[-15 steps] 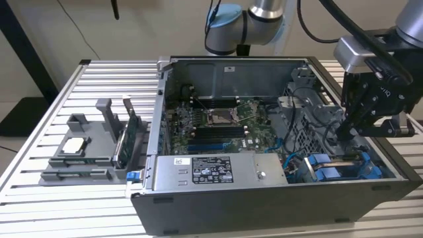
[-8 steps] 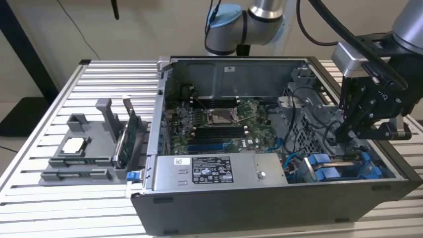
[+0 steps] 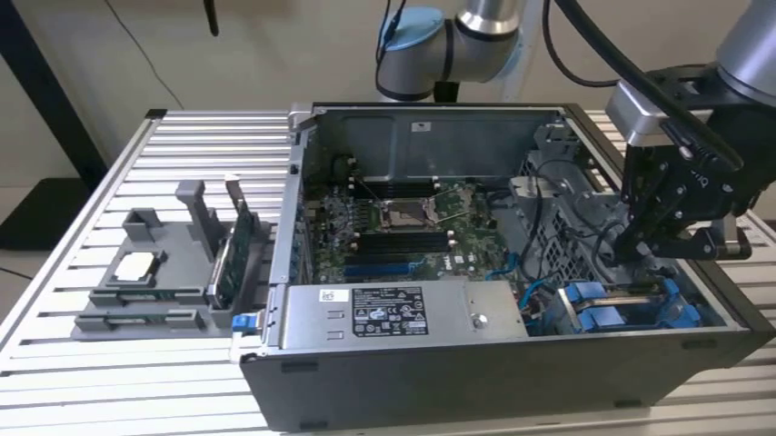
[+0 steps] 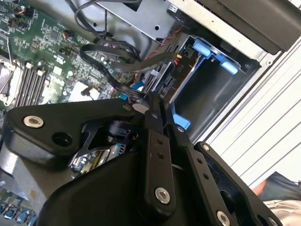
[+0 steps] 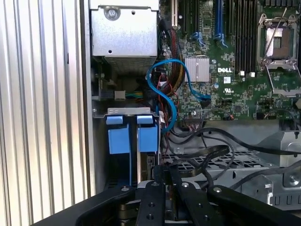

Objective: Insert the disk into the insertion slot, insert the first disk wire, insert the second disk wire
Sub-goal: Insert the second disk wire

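Blue-framed carriers (image 5: 147, 137) sit side by side in the insertion slot bay of the grey drive cage (image 5: 123, 112); in the exterior view they lie at the case's front right corner (image 3: 602, 309). I cannot tell which one holds the disk. My gripper (image 3: 633, 257) reaches down into the case just behind them. In both wrist views its black fingers (image 4: 151, 102) (image 5: 163, 170) stand pressed together on the end of a black flat disk wire (image 4: 108, 63) (image 5: 207, 153), which loops back over the perforated cage. The wire's connector is hidden between the fingertips.
The open case holds a motherboard (image 3: 401, 227) and a silver power supply (image 3: 388, 313) along its front. A blue data cable (image 5: 160, 70) curls beside the bays. A grey fixture with upright green cards (image 3: 182, 272) stands on the slatted table (image 3: 182, 136) at the exterior view's left.
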You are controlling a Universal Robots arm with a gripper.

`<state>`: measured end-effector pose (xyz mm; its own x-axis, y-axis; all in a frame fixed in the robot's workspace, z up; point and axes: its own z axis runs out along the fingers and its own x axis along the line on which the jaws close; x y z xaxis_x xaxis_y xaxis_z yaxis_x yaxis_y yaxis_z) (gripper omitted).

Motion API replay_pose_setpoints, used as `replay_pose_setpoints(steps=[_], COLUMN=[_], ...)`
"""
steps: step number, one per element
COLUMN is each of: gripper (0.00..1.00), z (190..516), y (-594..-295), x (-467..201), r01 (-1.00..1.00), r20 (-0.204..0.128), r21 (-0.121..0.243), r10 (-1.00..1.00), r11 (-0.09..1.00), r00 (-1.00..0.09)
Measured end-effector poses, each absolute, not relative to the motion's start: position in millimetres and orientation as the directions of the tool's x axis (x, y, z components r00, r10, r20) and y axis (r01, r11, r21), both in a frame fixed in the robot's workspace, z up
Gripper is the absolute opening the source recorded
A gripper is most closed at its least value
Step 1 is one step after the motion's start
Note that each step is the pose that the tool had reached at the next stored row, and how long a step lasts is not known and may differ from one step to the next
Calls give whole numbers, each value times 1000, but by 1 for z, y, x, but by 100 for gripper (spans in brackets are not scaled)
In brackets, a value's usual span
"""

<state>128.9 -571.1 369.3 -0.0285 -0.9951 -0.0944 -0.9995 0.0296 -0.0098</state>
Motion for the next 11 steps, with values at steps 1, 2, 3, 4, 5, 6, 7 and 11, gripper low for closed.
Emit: replay_pose_setpoints(steps=[1,2,3,4,5,6,7,11], gripper=[16,16,16,16,16,16,16,16], z=[368,366,365,363,362,361,361,357], y=[-571,-571,-572,-573,-573,-574,-575,-578], x=[129,129,129,129,129,130,130,135], r01=[-1000,-1000,-1000,-1000,-1000,-1000,-1000,-1000], r20=[-94,-94,-94,-94,-94,-94,-94,-94], r21=[-10,-10,-10,-10,-10,-10,-10,-10], r10=[-995,-995,-995,-995,-995,-995,-995,-995], r11=[30,30,30,30,30,30,30,30], r00=[-29,-29,-29,-29,-29,-29,-29,-29])
